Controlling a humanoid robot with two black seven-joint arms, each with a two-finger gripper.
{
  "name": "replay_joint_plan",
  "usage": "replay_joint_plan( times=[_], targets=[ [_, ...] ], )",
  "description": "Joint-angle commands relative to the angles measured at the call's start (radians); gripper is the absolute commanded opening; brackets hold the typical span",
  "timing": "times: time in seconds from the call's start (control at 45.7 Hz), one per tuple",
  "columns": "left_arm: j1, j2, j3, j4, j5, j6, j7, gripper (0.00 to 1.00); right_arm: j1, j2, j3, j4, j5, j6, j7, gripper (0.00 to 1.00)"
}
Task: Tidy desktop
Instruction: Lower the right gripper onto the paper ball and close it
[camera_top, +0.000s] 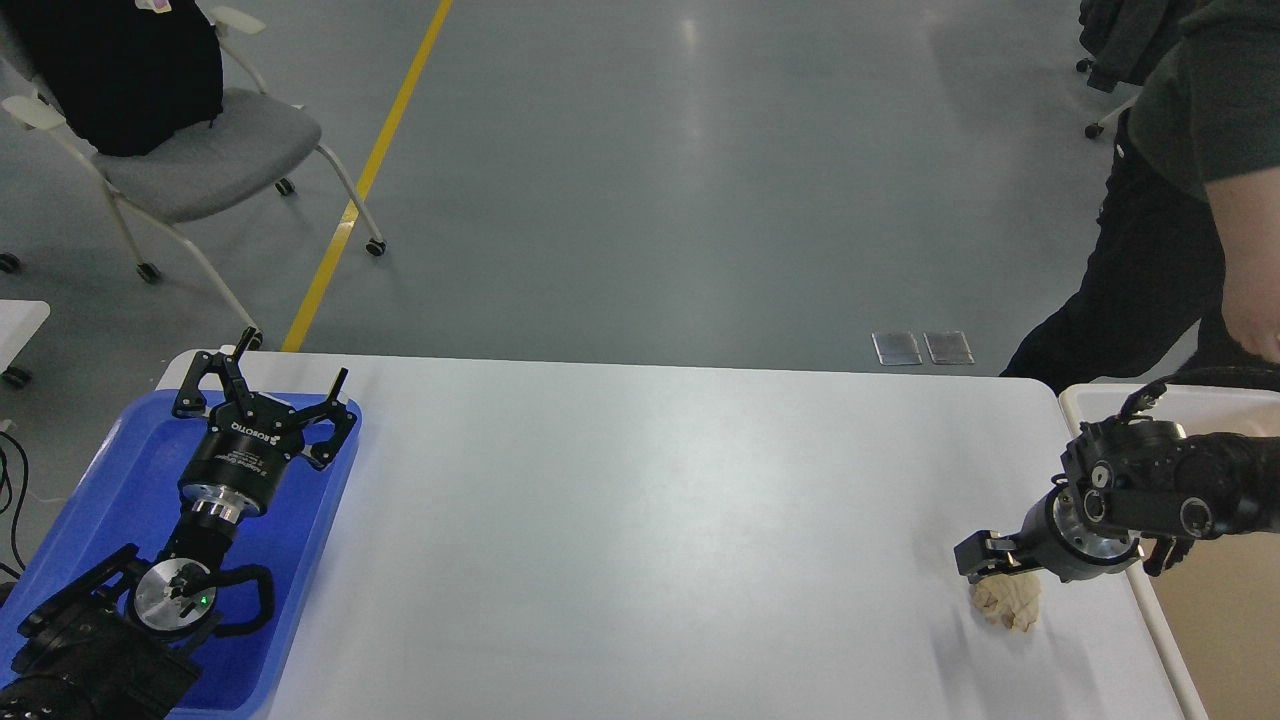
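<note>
The white desktop (650, 520) fills the middle of the head view. A crumpled beige paper ball (1010, 605) lies on it near the right edge. My right gripper (1005, 578) is low over the ball's top, jaws spread. One finger (975, 556) shows just left of and above the ball; the other finger is hidden behind the wrist. My left gripper (262, 395) is open and empty, resting over the far end of the blue tray (110, 480) at the desktop's left edge.
A beige bin with a white rim (1152, 610) stands just off the desktop's right edge, under my right arm. A person (1190, 220) stands close at the back right corner. A grey chair (190, 150) stands at the far left on the floor.
</note>
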Motion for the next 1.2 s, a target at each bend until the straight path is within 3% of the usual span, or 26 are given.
replay_joint_plan(
  times=[0.0, 0.438, 0.723, 0.876, 0.92, 0.985, 1.182],
  targets=[
    [0.000, 0.000, 0.000, 0.000, 0.000, 0.001, 0.000, 0.99, -0.067, 0.011, 0.032, -0.040, -0.032, -0.046, 0.000, 0.99],
    [0.000, 0.000, 0.000, 0.000, 0.000, 0.001, 0.000, 0.99, -0.104, 0.034, 0.047, -0.063, -0.069, -0.086, 0.002, 0.99],
    [0.000, 0.000, 0.000, 0.000, 0.000, -0.001, 0.000, 0.99, -0.111, 0.045, 0.047, -0.061, -0.072, -0.100, 0.000, 0.89],
    [0.000, 0.000, 0.000, 0.000, 0.000, 0.001, 0.000, 0.99, -0.119, 0.047, 0.047, -0.060, -0.072, -0.098, 0.002, 0.72],
    [0.000, 0.000, 0.000, 0.000, 0.000, -0.001, 0.000, 0.99, -0.119, 0.047, 0.047, -0.057, -0.071, -0.097, 0.002, 0.50],
    [0.000, 0.000, 0.000, 0.000, 0.000, -0.001, 0.000, 0.99, -0.121, 0.047, 0.047, -0.057, -0.072, -0.097, 0.003, 0.00],
    [0.000, 0.000, 0.000, 0.000, 0.000, -0.001, 0.000, 0.99, -0.118, 0.039, 0.047, -0.052, -0.071, -0.100, 0.003, 0.00]
  ],
)
